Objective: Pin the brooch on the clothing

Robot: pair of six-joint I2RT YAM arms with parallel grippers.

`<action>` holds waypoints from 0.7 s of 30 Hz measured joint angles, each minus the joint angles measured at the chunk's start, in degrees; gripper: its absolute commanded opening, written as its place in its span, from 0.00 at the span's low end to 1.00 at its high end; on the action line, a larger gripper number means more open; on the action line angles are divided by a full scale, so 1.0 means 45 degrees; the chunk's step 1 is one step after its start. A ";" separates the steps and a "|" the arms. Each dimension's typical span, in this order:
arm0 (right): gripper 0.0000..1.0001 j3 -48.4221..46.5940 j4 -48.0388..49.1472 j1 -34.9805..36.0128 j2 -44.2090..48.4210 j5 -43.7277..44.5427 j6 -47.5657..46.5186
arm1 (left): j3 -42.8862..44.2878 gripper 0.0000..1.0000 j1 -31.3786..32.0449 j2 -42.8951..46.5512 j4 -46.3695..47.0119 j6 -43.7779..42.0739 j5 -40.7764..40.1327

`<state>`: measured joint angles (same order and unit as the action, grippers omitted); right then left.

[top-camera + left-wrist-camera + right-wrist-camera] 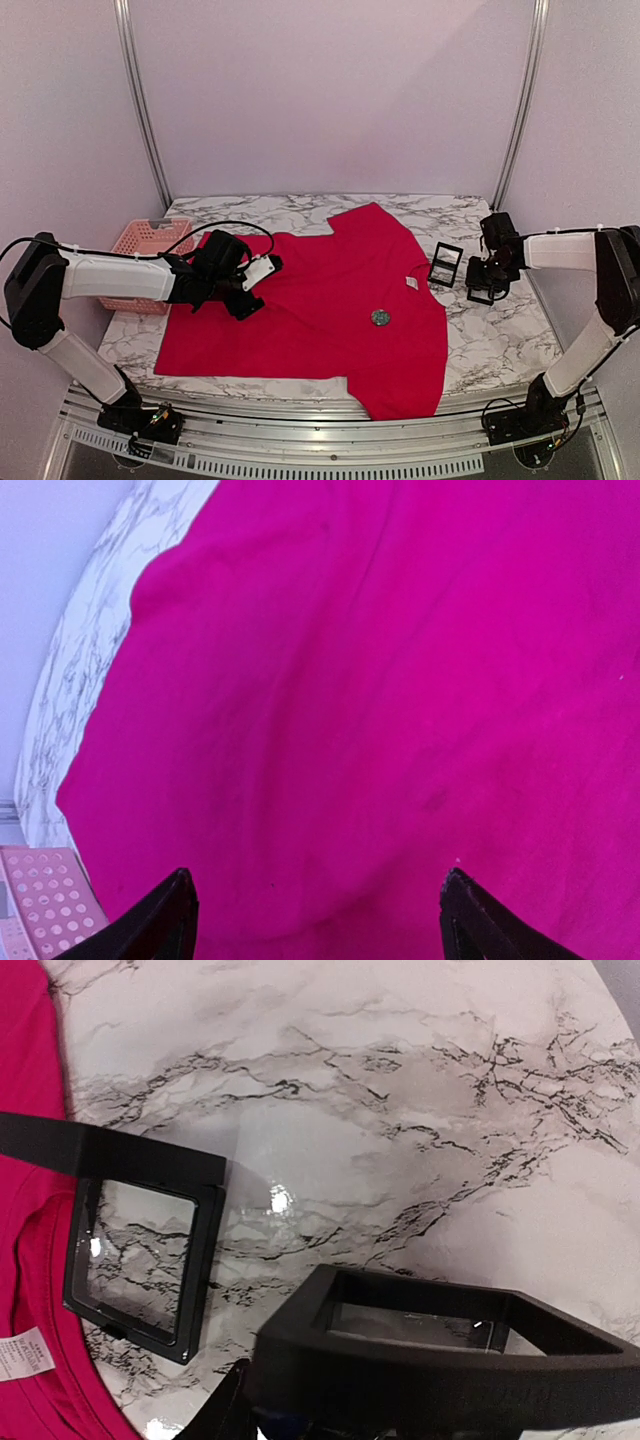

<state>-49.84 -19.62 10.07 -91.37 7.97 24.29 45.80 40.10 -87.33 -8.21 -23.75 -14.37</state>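
The brooch [380, 317] lay on the shirt [300, 330]; fastening seemed next, needing steadied cloth. The left gripper [316, 912] gaped over the shirt. Whether the right gripper [488, 283] held the box [430, 1360] beside the shirt was unclear.

My bench [500, 345]: white marble-pattern top, grey veining. Plain pale lilac walls [330, 90] behind and at both sides. Aluminium uprights [140, 100] at back corners, aluminium rail [320, 428] along near edge. Light even.

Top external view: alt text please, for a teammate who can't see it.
A red T-shirt lies spread on a marble table with a small round brooch on its chest. The left gripper hangs open above the shirt; the right gripper is at a small black box near the collar, beside a windowed black case.
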 measured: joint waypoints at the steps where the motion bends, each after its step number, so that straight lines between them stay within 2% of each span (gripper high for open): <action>1: 0.35 0.0000 -0.0019 0.0000 0.0185 -0.0175 -0.0073 | 0.0000 0.83 0.0010 0.0000 0.0019 -0.0005 0.0000; 6: 0.34 0.0000 -0.0049 0.0000 0.1107 -0.1258 -0.0466 | 0.0000 0.80 0.0112 0.0170 0.0131 -0.0107 0.0359; 11: 0.31 -0.0005 -0.0204 0.0131 0.1603 -0.3696 -0.1258 | 0.0583 0.77 0.0393 0.0491 -0.0457 -0.0350 0.1681; 16: 0.31 -0.0408 -0.0355 0.1083 0.2725 -0.7577 -0.2565 | 0.2433 0.69 0.0801 0.0787 -0.1030 -0.0942 0.4187; 17: 0.31 -0.0729 -0.0262 0.1433 0.3089 -0.8869 -0.2914 | 0.2905 0.68 0.1015 0.0860 -0.1001 -0.1161 0.4600; 21: 0.29 -0.1574 0.0131 0.2807 0.3672 -1.1409 -0.3711 | 0.4415 0.69 0.2458 0.1151 -0.0758 -0.2477 0.5668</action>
<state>-56.93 -19.03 22.70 -74.85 -43.38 7.60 65.67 51.16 -82.15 -11.62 -34.89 11.14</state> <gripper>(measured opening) 0.428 0.680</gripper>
